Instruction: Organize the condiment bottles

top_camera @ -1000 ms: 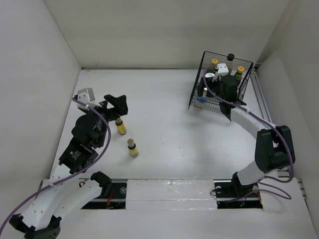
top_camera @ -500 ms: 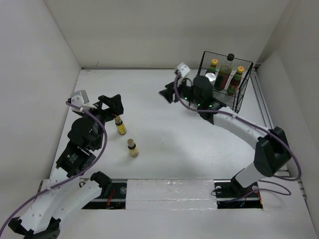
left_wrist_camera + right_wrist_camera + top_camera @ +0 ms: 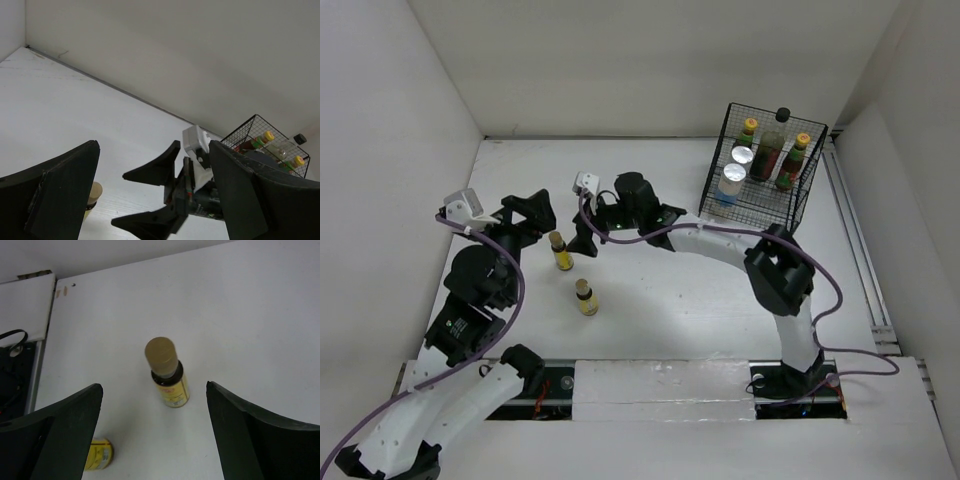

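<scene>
Two tiny yellow bottles stand upright on the table, one (image 3: pixel 560 252) farther back and one (image 3: pixel 585 297) nearer. My right gripper (image 3: pixel 584 225) hovers open and empty above the farther one (image 3: pixel 167 375); the nearer one (image 3: pixel 100 455) shows by its left finger. My left gripper (image 3: pixel 530 215) is open and empty, just left of the farther bottle, whose cap (image 3: pixel 93 192) peeks past its left finger. The other bottles stand in the black wire basket (image 3: pixel 760 215): the tall dark bottle (image 3: pixel 775 140), two brown yellow-capped bottles (image 3: pixel 747 132) (image 3: pixel 798 150) and two silver-capped bottles (image 3: pixel 740 157) (image 3: pixel 730 180).
White walls enclose the table on the left, back and right. The basket (image 3: pixel 250 131) stands at the back right corner. The right arm (image 3: pixel 720 240) stretches across the middle of the table. A slot with cables (image 3: pixel 12 355) runs along the near edge.
My right arm has left the basket and swung left across the table to above the tiny bottles, jaws open. My left gripper has drawn back slightly to the left.
</scene>
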Controlling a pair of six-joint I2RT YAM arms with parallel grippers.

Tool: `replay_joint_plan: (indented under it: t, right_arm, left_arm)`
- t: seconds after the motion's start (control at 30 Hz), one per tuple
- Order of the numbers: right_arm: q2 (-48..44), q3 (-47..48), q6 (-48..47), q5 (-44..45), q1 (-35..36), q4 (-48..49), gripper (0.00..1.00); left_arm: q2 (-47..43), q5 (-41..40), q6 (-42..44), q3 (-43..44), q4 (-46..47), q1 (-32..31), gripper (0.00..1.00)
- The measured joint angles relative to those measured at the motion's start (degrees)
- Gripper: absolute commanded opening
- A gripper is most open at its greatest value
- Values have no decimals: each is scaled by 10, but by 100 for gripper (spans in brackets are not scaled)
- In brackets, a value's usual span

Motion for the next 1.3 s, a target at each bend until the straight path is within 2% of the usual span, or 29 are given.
replay_joint_plan:
  t: [0.4, 0.5, 0.53, 0.6, 0.67, 0.8, 1.0, 1.17, 1.3]
  right_arm:
    - [148, 153, 10, -27, 1, -28, 84]
    - [168, 178, 20, -32, 7, -28, 67]
    - [175, 184, 29, -33, 9, -21, 51]
    - [180, 185, 49, -36, 12, -4, 38]
    - [183, 184, 70, -31, 14, 20, 30]
    - [177, 156, 117, -30, 12, 86, 26]
    - [52, 9, 165, -23, -35, 163, 26]
    - [-143, -110, 180, 4, -130, 221, 25]
    - [-311, -193, 167, 67, -229, 227, 24]
  left_arm:
    - [-14, -13, 0, 0, -1, 0, 87]
    - [-14, -12, 0, 0, -1, 0, 87]
    - [-14, -12, 0, 0, -1, 0, 87]
    - [-14, -12, 0, 0, -1, 0, 87]
    - [-14, -10, 0, 0, -1, 0, 87]
    - [-14, -8, 0, 0, 0, 0, 87]
    - [-8, -2, 0, 0, 0, 0, 87]
    - [-3, 4, 0, 0, 0, 0, 87]
    - [3, 10, 0, 0, 1, 0, 87]
